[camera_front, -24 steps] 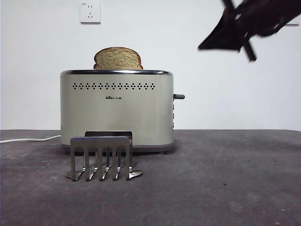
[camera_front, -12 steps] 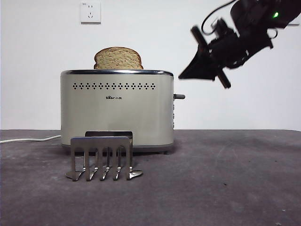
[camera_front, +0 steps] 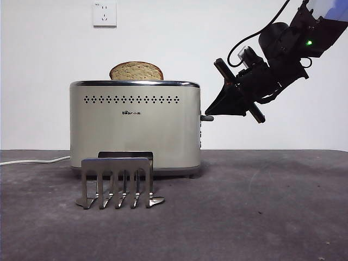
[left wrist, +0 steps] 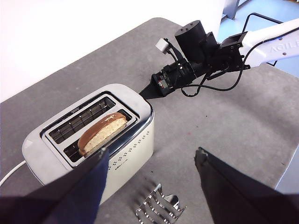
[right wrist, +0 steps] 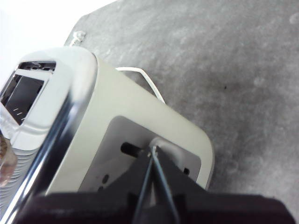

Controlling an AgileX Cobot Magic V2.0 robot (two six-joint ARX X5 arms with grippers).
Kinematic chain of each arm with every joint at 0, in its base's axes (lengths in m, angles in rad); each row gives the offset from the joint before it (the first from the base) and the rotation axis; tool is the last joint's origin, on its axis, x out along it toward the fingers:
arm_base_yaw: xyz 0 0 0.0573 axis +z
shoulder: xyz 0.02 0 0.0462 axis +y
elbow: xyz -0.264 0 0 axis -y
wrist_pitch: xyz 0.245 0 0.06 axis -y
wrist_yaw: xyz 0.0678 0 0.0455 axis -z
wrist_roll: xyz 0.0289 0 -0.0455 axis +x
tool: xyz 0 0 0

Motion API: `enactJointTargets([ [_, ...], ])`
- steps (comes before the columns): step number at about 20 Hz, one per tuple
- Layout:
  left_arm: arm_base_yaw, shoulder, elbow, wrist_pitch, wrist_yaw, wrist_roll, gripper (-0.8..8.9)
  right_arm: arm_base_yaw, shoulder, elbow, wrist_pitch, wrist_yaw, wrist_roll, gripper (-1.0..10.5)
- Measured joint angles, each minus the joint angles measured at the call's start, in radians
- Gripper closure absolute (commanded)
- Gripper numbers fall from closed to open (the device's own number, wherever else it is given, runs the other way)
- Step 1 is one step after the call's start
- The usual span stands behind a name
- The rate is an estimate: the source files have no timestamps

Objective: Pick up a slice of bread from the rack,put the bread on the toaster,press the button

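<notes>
At the far left of the front view we see a white cord (camera_front: 32, 161) lying on the dark grey table (camera_front: 261, 217) and running in behind the toaster (camera_front: 135, 125). High on the white wall (camera_front: 43, 76) above it sits a white socket (camera_front: 104, 14). The toaster stands left of centre, its long side toward us, with free tabletop on both flanks. The slice of bread (camera_front: 136, 71) sits in the toaster's slot, only its domed top showing above the chrome rim; the left wrist view places it in the slot nearer the perforated side, with the other slot unfilled.

Just in front of the toaster stands the rack (camera_front: 118, 182), low, prongs upright, holding nothing, its feet on the table and a narrow strip of surface between it and the toaster's base.

The left gripper (left wrist: 149, 182) hangs high above all this, its jaws spread wide, nothing between them.

To the right, the right gripper (camera_front: 211, 112) reaches down from the upper right corner, its jaws pressed together into one point, the tip at the lever (camera_front: 205, 117) on the toaster's end face. The right wrist view shows that tip touching the lever's knob. Beyond it the table lies bare out to its right edge.
</notes>
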Motion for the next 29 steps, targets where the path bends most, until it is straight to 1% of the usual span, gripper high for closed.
enactJointTargets([
  [6,0.0,0.0,0.0,-0.001,0.0,0.0,4.98,0.001,0.043,0.013,-0.01,-0.003,-0.011,9.6],
  [10,0.0,0.0,0.0,-0.001,0.0,0.0,4.98,0.002,0.073,0.015,-0.063,0.005,-0.051,9.6],
  [13,0.0,0.0,0.0,-0.002,0.0,0.0,4.98,0.003,0.073,0.017,-0.068,0.011,-0.069,9.6],
  [29,0.0,0.0,0.0,-0.011,0.0,0.0,4.98,0.004,0.073,0.018,-0.066,0.011,-0.074,9.6],
])
